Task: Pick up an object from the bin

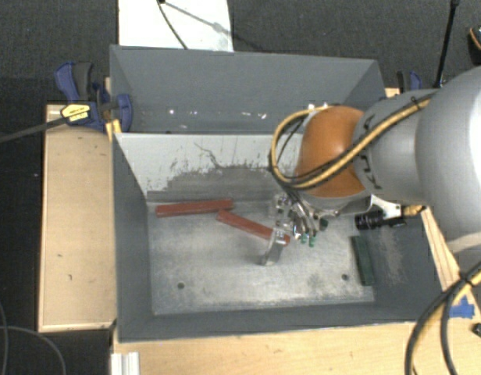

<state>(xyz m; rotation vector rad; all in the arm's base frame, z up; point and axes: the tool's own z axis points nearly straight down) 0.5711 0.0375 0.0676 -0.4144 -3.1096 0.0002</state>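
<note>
No readable text here. No labels, brands, numbers or signs legible on the bin (pixel 135 209) or on the arm (pixel 428 147).
</note>
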